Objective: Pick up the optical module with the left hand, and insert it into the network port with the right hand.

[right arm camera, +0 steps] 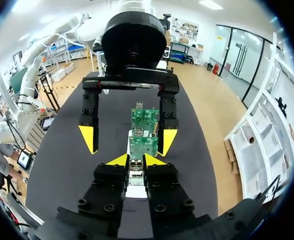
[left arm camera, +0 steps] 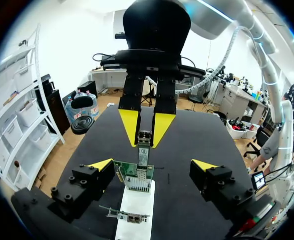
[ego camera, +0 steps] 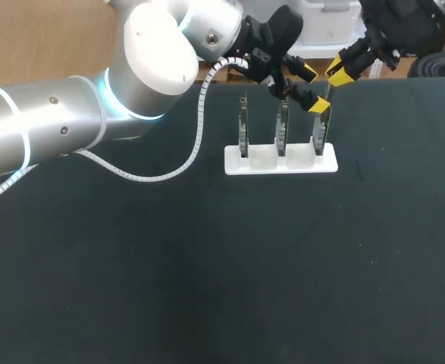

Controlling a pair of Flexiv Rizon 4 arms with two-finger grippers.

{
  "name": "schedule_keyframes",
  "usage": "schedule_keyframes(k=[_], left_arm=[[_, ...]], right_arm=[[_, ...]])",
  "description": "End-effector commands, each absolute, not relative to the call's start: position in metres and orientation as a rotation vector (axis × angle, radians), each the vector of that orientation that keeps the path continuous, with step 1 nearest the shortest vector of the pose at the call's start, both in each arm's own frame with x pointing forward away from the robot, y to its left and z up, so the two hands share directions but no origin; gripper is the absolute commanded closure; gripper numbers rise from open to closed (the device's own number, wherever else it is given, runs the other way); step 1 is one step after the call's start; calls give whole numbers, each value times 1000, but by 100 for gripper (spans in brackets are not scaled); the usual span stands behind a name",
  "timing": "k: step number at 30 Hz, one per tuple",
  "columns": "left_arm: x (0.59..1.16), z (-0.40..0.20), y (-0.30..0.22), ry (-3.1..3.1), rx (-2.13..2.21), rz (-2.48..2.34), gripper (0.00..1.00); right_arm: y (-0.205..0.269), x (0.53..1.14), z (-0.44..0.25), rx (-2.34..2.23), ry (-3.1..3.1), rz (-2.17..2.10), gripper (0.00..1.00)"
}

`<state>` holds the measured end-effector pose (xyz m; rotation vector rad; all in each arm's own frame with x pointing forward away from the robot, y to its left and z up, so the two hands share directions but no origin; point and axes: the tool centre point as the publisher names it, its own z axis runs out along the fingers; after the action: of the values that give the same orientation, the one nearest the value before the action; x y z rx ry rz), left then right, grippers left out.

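Observation:
A white holder carries three upright circuit boards. The optical module, a slim metal bar, stands on the port of the rightmost board, its tip at or in the port. My right gripper comes down from above and is shut on the module. My left gripper stands open around that board, one yellow fingertip on either side and neither touching it. In the right wrist view the left gripper's fingers hang on either side of the green boards.
The other two boards stand in the holder to the left of the one in use. The left arm's white cable loops over the black table beside the holder.

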<state>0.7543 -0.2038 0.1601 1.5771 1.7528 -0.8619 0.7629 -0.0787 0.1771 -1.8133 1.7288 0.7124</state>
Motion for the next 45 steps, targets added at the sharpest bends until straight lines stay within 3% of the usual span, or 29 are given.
schedule_keyframes(k=[1, 45], left_arm=[[753, 160, -203, 1749, 1574, -860, 0], [753, 160, -203, 1749, 1574, -860, 0]], right_arm=[[-80, 768, 177, -1824, 1714, 735, 100], [-78, 771, 170, -1825, 1748, 717, 100]])
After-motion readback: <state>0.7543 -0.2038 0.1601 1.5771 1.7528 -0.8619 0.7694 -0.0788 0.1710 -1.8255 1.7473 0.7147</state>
